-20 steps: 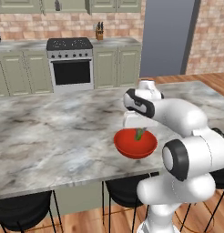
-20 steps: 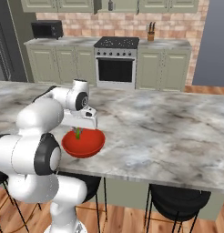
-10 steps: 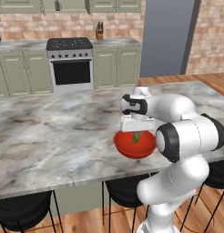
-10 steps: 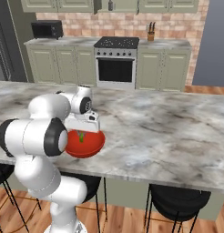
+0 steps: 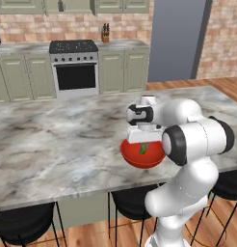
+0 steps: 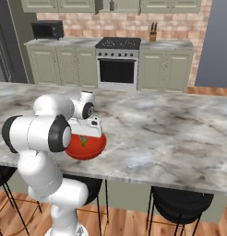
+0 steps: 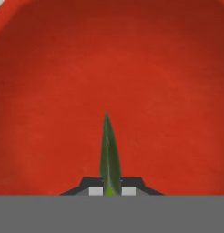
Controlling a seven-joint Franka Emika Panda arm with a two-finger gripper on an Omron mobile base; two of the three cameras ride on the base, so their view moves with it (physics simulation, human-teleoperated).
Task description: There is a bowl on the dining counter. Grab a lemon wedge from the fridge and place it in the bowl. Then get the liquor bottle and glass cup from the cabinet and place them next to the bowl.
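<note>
End effector (image 7: 109,190) grips lemon wedge (image 7: 109,154); fingertips mostly hidden.

Red bowl (image 5: 142,154) sits upright near the front edge of the marble dining counter (image 5: 53,144). Lemon wedge (image 7: 109,154), thin, green, pointed, stands on end over the bowl's red inside, pinched at its base between the gripper (image 7: 109,190) tips.

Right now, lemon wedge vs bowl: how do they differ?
Colour: the lemon wedge is yellowish-green, the bowl bright red. Size: the wedge is a thin pointed sliver, the bowl far wider. State: the wedge is pinched in the shut gripper just above the bowl's inside, while the bowl rests on the dining counter. Shared: both sit at the counter's near edge.
</note>
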